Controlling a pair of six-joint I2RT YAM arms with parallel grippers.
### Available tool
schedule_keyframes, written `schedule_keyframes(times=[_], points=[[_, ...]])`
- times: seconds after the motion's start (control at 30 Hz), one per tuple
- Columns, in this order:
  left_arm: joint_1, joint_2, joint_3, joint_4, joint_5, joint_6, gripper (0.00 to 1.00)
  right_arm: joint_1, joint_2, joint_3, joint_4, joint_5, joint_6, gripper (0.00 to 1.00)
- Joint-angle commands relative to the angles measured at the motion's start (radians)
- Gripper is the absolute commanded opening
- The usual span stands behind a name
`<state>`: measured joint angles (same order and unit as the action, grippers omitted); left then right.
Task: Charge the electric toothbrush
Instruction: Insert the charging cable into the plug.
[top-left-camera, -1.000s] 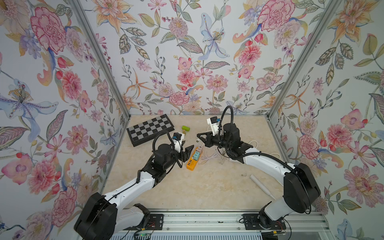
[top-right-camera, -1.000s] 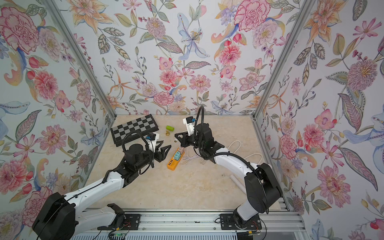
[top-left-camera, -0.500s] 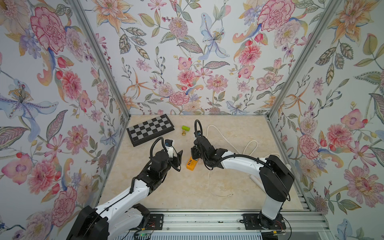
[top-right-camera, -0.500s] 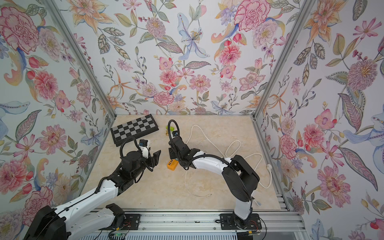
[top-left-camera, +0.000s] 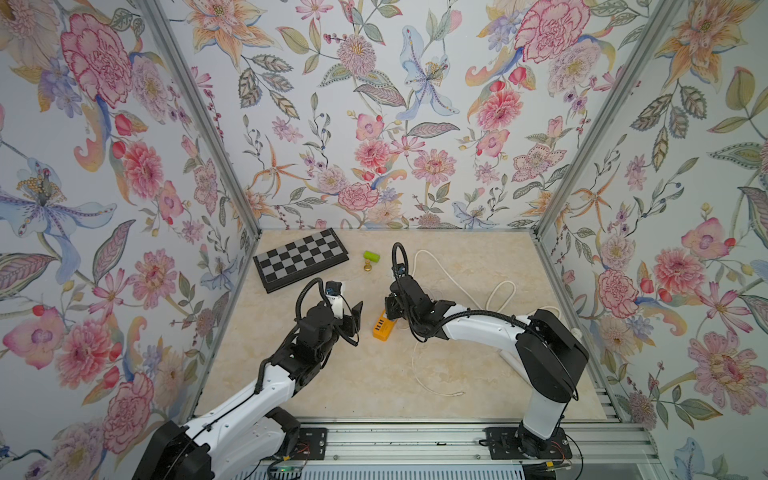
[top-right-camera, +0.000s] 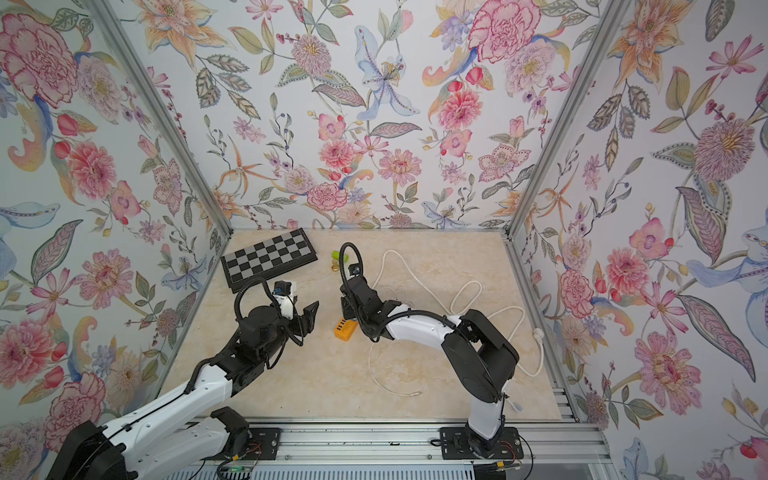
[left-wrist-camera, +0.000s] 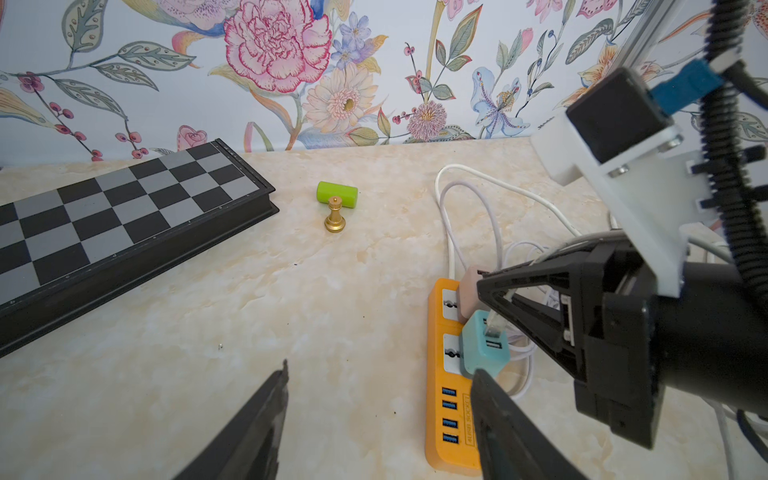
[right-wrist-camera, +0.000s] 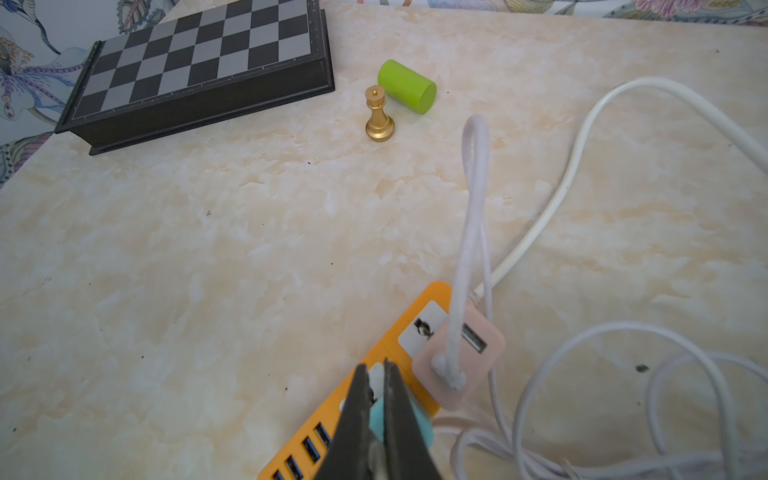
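Toothbrush largely hidden beneath right arm, well apart from orange power strip. Right gripper pinching cable plug, pointing into strip's teal adapter; left gripper spread, beside strip.

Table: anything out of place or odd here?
A chessboard, gold chess piece and green cylinder sit at the back, unrelated to charging. White cables lie tangled beside the orange power strip.

Pretty clearly a robotics lab test booth: floral wallpaper panels on aluminium posts, marble-look tabletop, 2 robot arms bolted to a metal rail.
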<state>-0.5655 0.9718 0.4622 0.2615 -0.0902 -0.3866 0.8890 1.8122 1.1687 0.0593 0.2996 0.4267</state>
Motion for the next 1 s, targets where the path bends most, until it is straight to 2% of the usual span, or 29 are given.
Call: schedule_keyframes(times=[0.0,0.27,0.77,0.97], points=[[0.009,-0.016,-0.019,-0.012,-0.032,-0.035,0.70,0.007,-0.009,-0.028,-0.004,0.029,0.031,0.00],[0.007,-0.021,-0.020,-0.012,-0.032,-0.039,0.70,0.020,-0.040,-0.055,-0.015,0.046,0.073,0.00],[0.009,-0.036,-0.032,-0.021,-0.039,-0.044,0.70,0.029,-0.014,-0.046,-0.005,0.089,0.037,0.00],[0.008,-0.041,-0.035,-0.017,-0.048,-0.045,0.70,0.015,-0.006,-0.079,0.100,0.053,0.003,0.00]])
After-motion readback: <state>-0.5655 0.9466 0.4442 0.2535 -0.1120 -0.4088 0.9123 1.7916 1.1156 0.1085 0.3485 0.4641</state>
